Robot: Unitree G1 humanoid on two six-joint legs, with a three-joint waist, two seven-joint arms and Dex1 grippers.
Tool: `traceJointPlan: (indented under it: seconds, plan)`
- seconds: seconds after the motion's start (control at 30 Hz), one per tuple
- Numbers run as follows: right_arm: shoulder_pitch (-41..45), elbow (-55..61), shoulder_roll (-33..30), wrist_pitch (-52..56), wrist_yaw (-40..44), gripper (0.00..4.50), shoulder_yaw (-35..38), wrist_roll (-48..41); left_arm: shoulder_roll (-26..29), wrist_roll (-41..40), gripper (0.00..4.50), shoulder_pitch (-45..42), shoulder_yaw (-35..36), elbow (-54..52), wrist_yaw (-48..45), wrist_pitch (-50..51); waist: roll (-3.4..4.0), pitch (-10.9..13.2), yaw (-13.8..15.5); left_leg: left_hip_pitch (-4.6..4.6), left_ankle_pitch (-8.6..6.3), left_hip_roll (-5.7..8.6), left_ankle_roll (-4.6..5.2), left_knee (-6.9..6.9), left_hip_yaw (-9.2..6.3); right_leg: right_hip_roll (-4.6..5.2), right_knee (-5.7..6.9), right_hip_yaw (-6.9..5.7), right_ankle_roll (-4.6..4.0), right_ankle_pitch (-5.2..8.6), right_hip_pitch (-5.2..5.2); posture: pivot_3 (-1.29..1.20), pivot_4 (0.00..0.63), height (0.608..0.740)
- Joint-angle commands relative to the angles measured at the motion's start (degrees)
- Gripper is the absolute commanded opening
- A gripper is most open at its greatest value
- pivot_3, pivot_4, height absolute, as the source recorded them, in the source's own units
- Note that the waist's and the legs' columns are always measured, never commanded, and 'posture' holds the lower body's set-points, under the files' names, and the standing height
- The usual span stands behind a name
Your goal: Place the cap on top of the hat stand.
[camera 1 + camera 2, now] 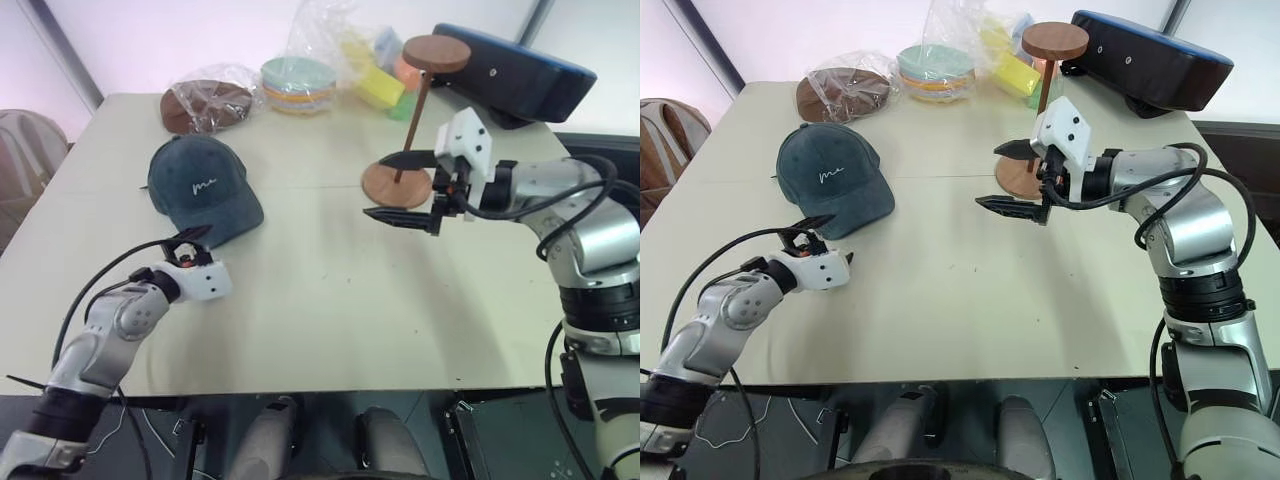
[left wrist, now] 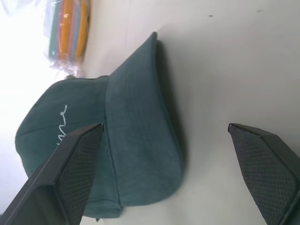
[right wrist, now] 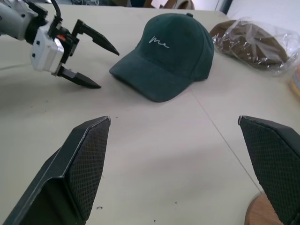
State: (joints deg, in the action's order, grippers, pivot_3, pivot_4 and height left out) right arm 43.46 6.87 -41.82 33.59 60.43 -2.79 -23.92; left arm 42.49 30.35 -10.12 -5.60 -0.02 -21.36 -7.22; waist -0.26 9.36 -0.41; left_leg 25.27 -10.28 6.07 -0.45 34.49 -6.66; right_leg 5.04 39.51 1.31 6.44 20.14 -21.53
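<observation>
The cap point(image 1: 203, 187), dark blue-grey with white script on its front, lies on the table's left half with its brim toward me. My left gripper point(image 1: 192, 246) stands open just short of the brim's front edge; in the left wrist view the brim point(image 2: 140, 140) lies ahead between the spread fingers point(image 2: 70, 173). The hat stand point(image 1: 412, 125) is upright at the right centre, a round base, a thin rod and a top disc point(image 1: 436, 53). My right gripper point(image 1: 374, 186) hovers open beside the stand's base, holding nothing and pointing toward the cap point(image 3: 173, 51).
At the table's back stand a brown plastic-wrapped round item point(image 1: 205, 105), a stack of coloured plates point(image 1: 298, 85), a bag of coloured things point(image 1: 375, 75) and a dark blue case point(image 1: 510, 75). Bare tabletop point(image 1: 320, 290) lies between the arms.
</observation>
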Motion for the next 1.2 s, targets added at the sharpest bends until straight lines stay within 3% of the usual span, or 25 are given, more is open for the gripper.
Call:
traceJointPlan:
  seconds: [0.03,0.43,1.2]
  plan:
    - [1.41,1.98,-0.89,-0.02,-0.19,4.46,2.12,-0.97,-0.90,2.34,4.50,-1.95,-1.85,5.19,2.09,0.22,0.02,-0.01,0.05,-0.01,0.00,0.00,0.00,0.02,-0.01,0.00,0.00,-0.01,0.00,0.00,0.02,0.00,0.150,0.740]
    - [1.88,2.32,-0.84,0.30,-0.76,4.46,2.08,-0.93,-2.82,4.81,4.50,-7.60,-5.88,15.87,6.58,1.04,0.22,-0.13,0.10,-0.01,0.00,0.01,0.01,0.31,-0.10,-0.01,0.17,-0.10,0.00,0.00,0.11,0.00,0.150,0.740]
    - [3.31,1.57,-1.31,0.13,-0.11,4.46,1.74,-0.53,-4.36,6.18,4.50,-7.65,-4.60,18.95,14.04,10.33,0.51,-0.35,-0.69,-0.05,-0.01,0.00,0.01,0.32,-0.08,-0.05,0.32,-0.02,-0.01,0.01,0.06,0.00,0.150,0.740]
